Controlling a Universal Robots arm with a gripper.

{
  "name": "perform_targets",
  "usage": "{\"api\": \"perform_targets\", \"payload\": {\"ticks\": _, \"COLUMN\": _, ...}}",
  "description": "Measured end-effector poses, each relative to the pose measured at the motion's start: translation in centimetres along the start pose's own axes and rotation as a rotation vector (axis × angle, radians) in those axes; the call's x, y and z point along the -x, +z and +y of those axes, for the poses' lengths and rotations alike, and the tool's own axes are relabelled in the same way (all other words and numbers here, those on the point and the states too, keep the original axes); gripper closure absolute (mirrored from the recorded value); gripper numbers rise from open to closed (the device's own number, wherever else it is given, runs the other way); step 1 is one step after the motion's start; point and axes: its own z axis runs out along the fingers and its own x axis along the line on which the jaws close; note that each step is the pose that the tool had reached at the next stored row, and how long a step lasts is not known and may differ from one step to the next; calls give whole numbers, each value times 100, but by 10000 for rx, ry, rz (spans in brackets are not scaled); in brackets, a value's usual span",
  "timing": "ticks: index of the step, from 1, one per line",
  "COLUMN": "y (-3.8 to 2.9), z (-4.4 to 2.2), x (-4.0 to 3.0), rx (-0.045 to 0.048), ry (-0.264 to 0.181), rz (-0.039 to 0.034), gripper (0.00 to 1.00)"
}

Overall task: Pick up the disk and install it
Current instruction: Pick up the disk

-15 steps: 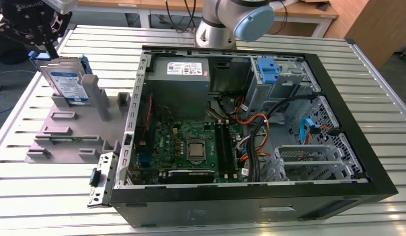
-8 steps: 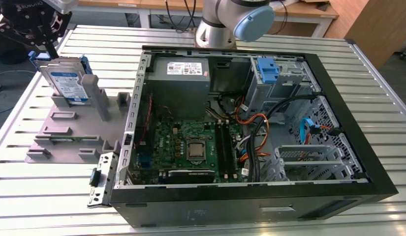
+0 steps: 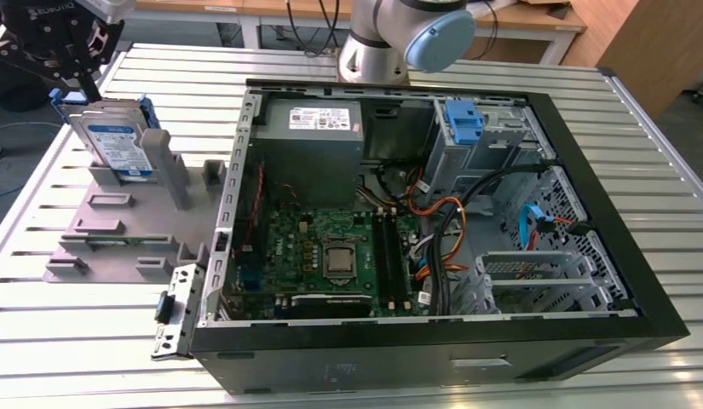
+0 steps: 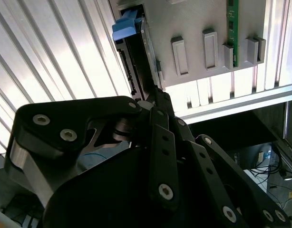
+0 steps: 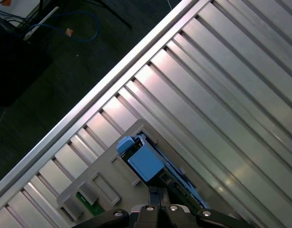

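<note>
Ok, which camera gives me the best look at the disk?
The exterior view. There the disk stands upright in the grey holder at that view's left, its label face showing, with the gripper at its top edge. Both wrist views look along its edge: mostly the blue carrier and a thin side.

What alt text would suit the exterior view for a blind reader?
The end effector is at the top edge of the disk, which stands upright in a grey holder on a slatted table. To the exterior view's right lies an open computer case, its circuit board and cables exposed.
</note>
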Motion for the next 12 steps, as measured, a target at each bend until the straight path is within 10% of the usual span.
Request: {"api": "perform_targets", "payload": {"ticks": 12, "y": 0, "z": 0, "x": 0, "rx": -4, "ry": -124, "rz": 6, "gripper": 89}}
